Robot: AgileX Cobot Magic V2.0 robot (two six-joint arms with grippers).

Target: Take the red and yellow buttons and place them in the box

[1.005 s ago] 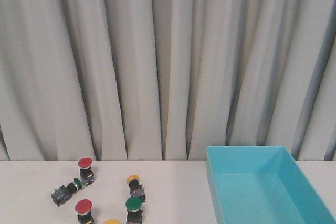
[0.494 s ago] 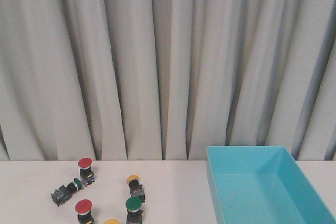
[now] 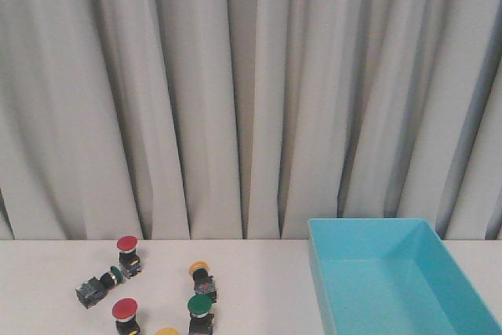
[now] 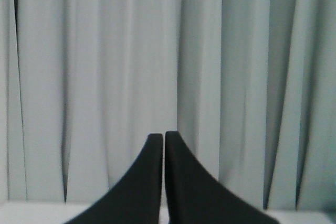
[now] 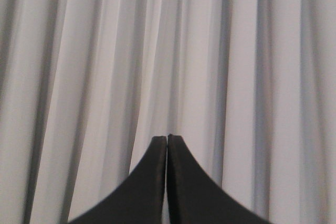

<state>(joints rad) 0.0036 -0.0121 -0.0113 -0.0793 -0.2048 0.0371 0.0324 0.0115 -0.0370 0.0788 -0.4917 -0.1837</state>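
In the front view, two red buttons stand on the white table at the left: one at the back (image 3: 127,244), one nearer (image 3: 125,310). A yellow button (image 3: 199,269) stands to their right, and another yellow cap (image 3: 166,332) shows at the bottom edge. The turquoise box (image 3: 369,227) sits at the right, with nothing seen in it. No gripper shows in the front view. My left gripper (image 4: 164,136) and right gripper (image 5: 167,138) are both shut and empty, and the right wrist view shows only the curtain, the left one also a strip of the table and a bit of the box.
Two green buttons lie among the others: one upright (image 3: 200,306), one on its side (image 3: 114,275) with a dark body (image 3: 89,291). A grey pleated curtain (image 3: 251,92) hangs behind the table.
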